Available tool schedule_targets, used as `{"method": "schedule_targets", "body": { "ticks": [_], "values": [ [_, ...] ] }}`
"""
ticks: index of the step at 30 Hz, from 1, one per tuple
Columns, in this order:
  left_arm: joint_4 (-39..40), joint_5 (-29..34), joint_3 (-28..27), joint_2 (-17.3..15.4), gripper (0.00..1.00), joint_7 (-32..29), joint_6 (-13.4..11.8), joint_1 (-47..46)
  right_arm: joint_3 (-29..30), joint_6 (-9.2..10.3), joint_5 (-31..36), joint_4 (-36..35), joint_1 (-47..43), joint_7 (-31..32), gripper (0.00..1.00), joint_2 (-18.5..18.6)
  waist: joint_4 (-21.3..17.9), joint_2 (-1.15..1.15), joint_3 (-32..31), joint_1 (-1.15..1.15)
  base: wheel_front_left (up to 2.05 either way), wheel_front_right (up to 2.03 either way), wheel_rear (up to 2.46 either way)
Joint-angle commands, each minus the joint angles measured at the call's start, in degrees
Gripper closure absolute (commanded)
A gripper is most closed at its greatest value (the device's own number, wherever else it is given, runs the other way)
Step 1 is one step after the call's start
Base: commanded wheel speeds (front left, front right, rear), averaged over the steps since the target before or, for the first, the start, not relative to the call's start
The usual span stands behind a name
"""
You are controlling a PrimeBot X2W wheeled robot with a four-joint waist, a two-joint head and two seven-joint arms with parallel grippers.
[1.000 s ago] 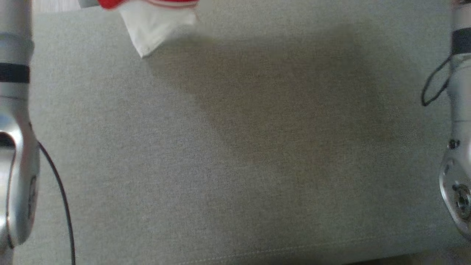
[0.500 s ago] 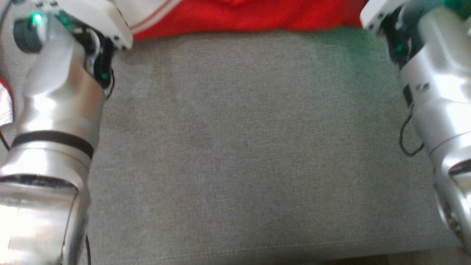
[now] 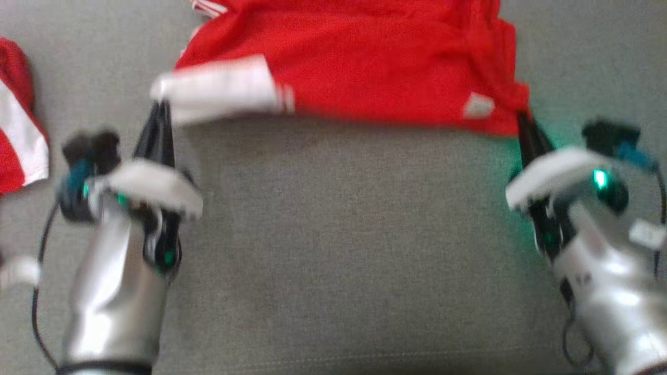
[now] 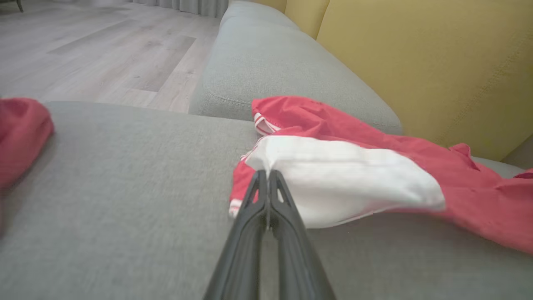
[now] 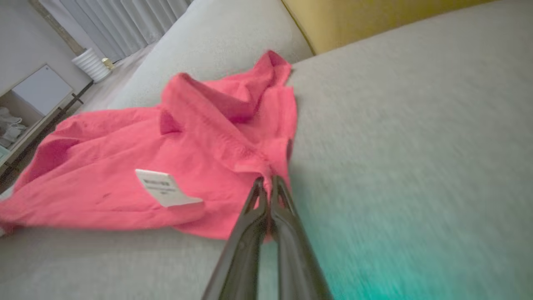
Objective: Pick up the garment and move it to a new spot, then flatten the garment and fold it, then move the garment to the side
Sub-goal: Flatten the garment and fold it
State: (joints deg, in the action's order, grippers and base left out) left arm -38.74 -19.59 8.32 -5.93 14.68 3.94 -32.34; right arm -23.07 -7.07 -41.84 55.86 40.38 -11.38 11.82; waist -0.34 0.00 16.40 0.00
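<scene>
The garment (image 3: 365,67), a red piece with white trim, lies spread across the far part of the grey sofa seat (image 3: 338,234). Its near edge runs from one gripper to the other.

The left gripper (image 3: 160,109) has its two dark fingers pressed together on the garment's near left corner. There a white panel (image 4: 341,175) lies folded over the red cloth. In the left wrist view the fingertips meet right at the panel's edge, and the cloth there stands a little off the seat.

The right gripper (image 3: 522,122) is likewise pressed together, pinching the near right corner of the red hem. In the right wrist view the cloth gathers into small folds right at the fingertips. A white label (image 5: 164,187) lies on the red cloth just beside those fingers.

Between the two grippers the near edge runs fairly straight. The rest of the garment lies beyond the fingertips, away from the robot, and wrinkles towards the yellow back cushion (image 4: 416,62).

A second red and white cloth (image 3: 18,130) lies at the left edge of the head view, apart from the garment and on the outer side of the left arm. A wooden floor (image 4: 104,50) shows past the end of the sofa. The head view is blurred, so fine detail of the hem is hard to tell there.
</scene>
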Motion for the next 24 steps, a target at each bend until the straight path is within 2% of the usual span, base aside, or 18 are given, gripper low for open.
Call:
{"method": "schedule_targets", "body": {
  "ticks": [1, 8, 9, 13, 19, 24],
  "values": [
    [4.6, 0.4, -2.6, -2.3, 1.0, 0.3, -0.6, 2.2, -0.4, -0.42, -0.7, -3.0, -2.7, -0.9, 1.0, 1.1, 0.5, 0.0, -1.9, 0.0, 0.0, 0.0, 0.0],
    [18.9, 2.0, -3.5, -3.7, 1.0, -0.8, -3.7, 21.1, 2.8, -0.42, -2.7, -11.9, -18.3, 1.1, 1.0, 3.5, 0.4, 0.0, -7.0, 0.0, 0.0, 0.0, 0.0],
    [18.9, 2.0, -3.5, -3.7, 1.0, -0.8, -3.7, 21.1, 2.8, -0.42, -2.7, -11.9, -18.3, 1.1, 1.0, 3.5, 0.4, 0.0, -7.0, 0.0, 0.0, 0.0, 0.0],
    [28.1, 2.3, -3.1, -3.9, 1.0, -5.0, -6.0, 30.2, 6.8, -0.42, -1.4, -17.7, -26.6, 3.5, 1.0, 3.8, 0.9, 0.0, -9.3, 0.0, 0.0, 0.0, 0.0],
    [40.4, 1.8, -2.2, -3.1, 1.0, -11.6, -9.2, 41.0, 15.3, -0.42, 4.1, -28.5, -38.2, 10.3, 1.0, 1.4, 1.1, 0.0, -11.8, 0.0, 0.0, 0.0, 0.0],
    [45.8, 1.6, -1.2, -4.0, 1.0, -15.8, -9.5, 45.5, 22.7, -0.42, 10.2, -39.2, -45.4, 18.0, 1.0, -3.3, 0.9, 0.0, -12.7, 0.0, 0.0, 0.0, 0.0]
  ]
}}
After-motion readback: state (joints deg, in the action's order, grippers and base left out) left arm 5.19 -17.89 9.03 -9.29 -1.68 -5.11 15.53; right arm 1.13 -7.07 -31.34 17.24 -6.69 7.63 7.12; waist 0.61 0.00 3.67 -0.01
